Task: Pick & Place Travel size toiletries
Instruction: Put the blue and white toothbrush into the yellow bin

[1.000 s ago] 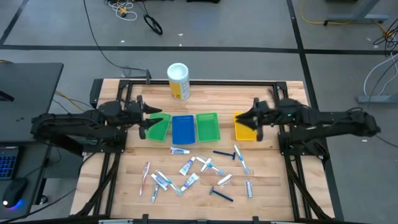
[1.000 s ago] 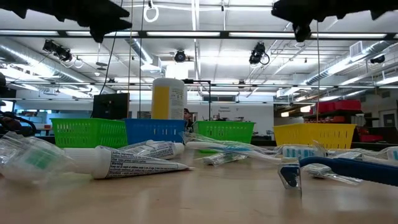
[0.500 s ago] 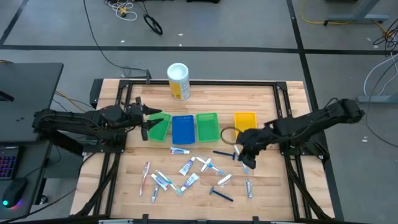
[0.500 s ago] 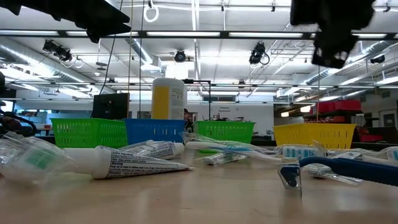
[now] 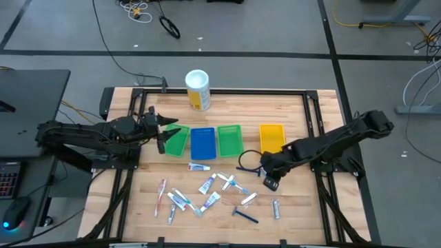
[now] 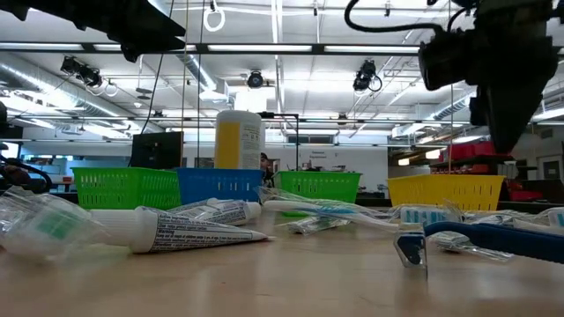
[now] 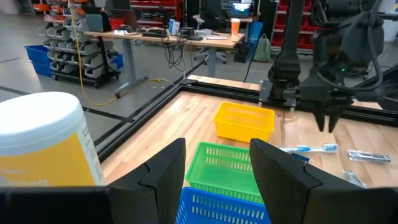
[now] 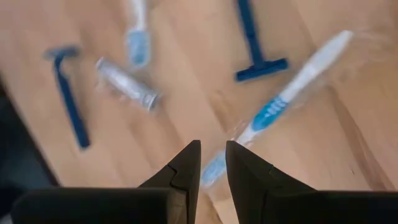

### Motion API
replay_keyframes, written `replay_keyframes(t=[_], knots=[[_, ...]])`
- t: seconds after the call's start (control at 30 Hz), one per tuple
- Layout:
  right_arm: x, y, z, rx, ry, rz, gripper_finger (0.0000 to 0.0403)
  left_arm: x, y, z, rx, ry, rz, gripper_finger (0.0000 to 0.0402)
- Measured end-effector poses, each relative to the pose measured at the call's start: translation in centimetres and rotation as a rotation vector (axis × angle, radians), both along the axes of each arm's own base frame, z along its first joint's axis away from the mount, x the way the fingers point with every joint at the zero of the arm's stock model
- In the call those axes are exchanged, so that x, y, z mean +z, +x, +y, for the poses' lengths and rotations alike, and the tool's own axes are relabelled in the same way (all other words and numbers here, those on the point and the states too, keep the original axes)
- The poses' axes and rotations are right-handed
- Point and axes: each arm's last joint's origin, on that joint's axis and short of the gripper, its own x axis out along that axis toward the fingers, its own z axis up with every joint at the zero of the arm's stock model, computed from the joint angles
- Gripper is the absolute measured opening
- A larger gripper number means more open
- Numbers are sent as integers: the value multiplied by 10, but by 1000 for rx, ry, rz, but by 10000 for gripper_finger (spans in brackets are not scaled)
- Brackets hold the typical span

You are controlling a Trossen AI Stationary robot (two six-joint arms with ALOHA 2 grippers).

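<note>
Hanging over the right side of the scattered toiletries, the right gripper (image 5: 271,180) points down with its fingers (image 8: 186,163) slightly parted and nothing between them, directly above a white-and-blue toothbrush (image 8: 292,90) that lies flat on the table (image 5: 296,207) beside a dark blue razor (image 8: 254,45). Around that spot lie a silvery tube (image 8: 127,84), a second razor (image 8: 67,102), and, further left across the boards, the remaining tubes and toothbrushes (image 5: 207,189), all outside the trays. At the far-left edge the left gripper (image 5: 164,132) waits beside the green tray (image 5: 175,142), fingers (image 7: 165,168) spread and empty, with the blue tray (image 5: 202,143), second green tray (image 5: 229,140), yellow tray (image 5: 272,136) and white-and-yellow canister (image 5: 198,89) beyond.
</note>
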Motion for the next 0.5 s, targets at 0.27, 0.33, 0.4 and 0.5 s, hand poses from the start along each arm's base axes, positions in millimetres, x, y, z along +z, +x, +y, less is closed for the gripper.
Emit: replay_keyframes(t=[0.27, 0.33, 0.4, 0.5], knots=[[-20, 5, -2, -126, -65, 92, 84, 0, 0, 0, 0, 0, 0, 188], [-28, 6, -1, -143, -75, 134, 84, 0, 0, 0, 0, -3, -1, 188], [-34, 8, -1, -143, -85, 161, 84, 0, 0, 0, 1, -8, -2, 187], [-43, 10, 0, -143, -95, 187, 84, 0, 0, 0, 1, -10, -3, 187]])
